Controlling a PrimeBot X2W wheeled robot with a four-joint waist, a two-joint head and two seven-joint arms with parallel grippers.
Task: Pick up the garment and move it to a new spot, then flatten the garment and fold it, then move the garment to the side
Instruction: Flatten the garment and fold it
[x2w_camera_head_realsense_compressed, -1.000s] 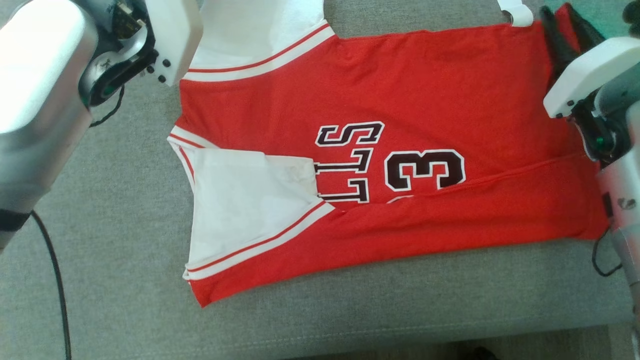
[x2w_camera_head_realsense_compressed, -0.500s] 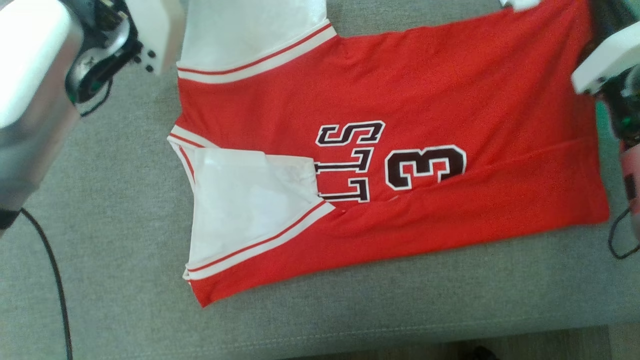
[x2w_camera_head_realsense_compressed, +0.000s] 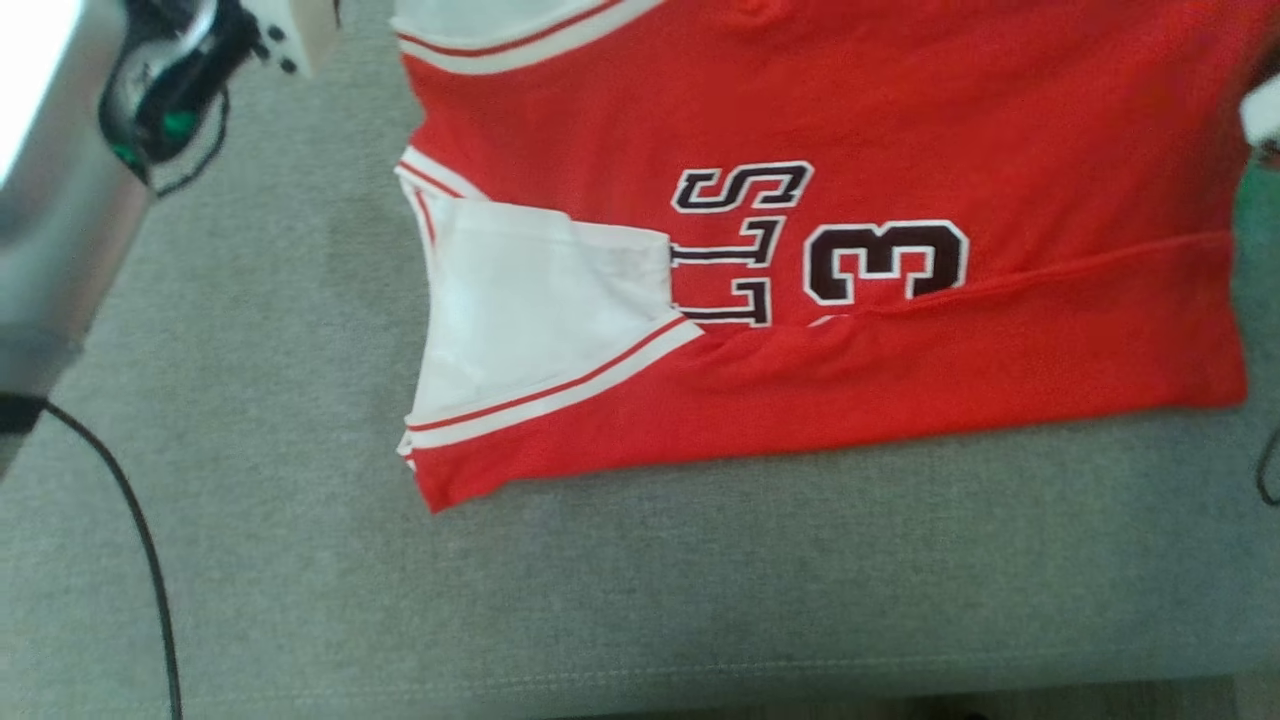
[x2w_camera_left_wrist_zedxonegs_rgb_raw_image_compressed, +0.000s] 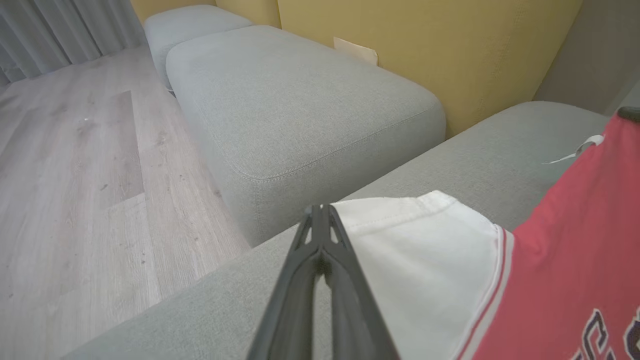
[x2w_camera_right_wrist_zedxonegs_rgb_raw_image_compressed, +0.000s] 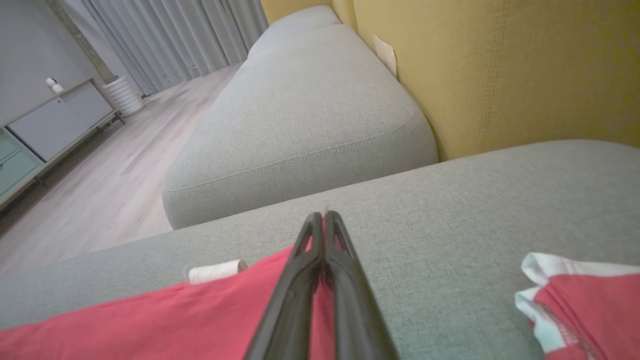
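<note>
Lower centre, the left claw (x2w_camera_left_wrist_zedxonegs_rgb_raw_image_compressed: 320, 212) pinches the white sleeve (x2w_camera_left_wrist_zedxonegs_rgb_raw_image_compressed: 420, 250) of the garment (x2w_camera_head_realsense_compressed: 900, 120). The right claw (x2w_camera_right_wrist_zedxonegs_rgb_raw_image_compressed: 324, 216) is clamped on its red hem (x2w_camera_right_wrist_zedxonegs_rgb_raw_image_compressed: 150, 320).

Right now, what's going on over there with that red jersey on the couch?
A two-armed robot is folding a red and white jersey on a grey couch cushion. The near edge is already folded up over part of the number 3. On the left arm the jaws are shut on the far white sleeve; on the right arm they pinch the red hem, probably ready for the next fold.
</note>
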